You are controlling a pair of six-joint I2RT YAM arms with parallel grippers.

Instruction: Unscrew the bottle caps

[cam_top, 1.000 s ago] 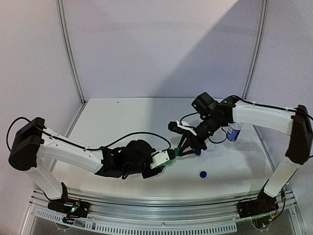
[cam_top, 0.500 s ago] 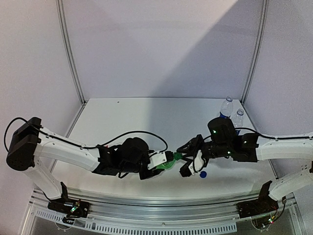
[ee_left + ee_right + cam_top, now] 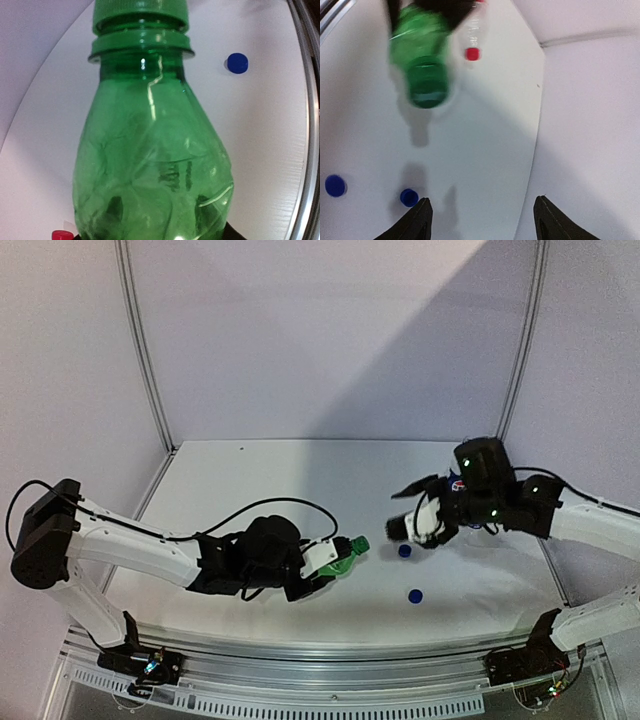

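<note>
Arm on left (image 3: 150, 550) stretched low across table (image 3: 260, 480), left jaws gripping green bottle (image 3: 340, 560) tipped sideways, green cap (image 3: 360, 544) on, pointing right. Right arm (image 3: 590, 520) bent, right jaws wide apart, holding nothing. Blue cap (image 3: 404, 551) and second blue cap (image 3: 414, 595) loose on white table. Red cap (image 3: 472, 54) beyond bottle. Pale walls (image 3: 330, 340) around.

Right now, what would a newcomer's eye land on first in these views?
The green bottle stands out first. The left tool holds it on its side near the middle of the table, with the green cap on and pointing toward the right arm. The right tool hangs open and empty just across from it. Two loose blue caps lie on the table near that tool.
</note>
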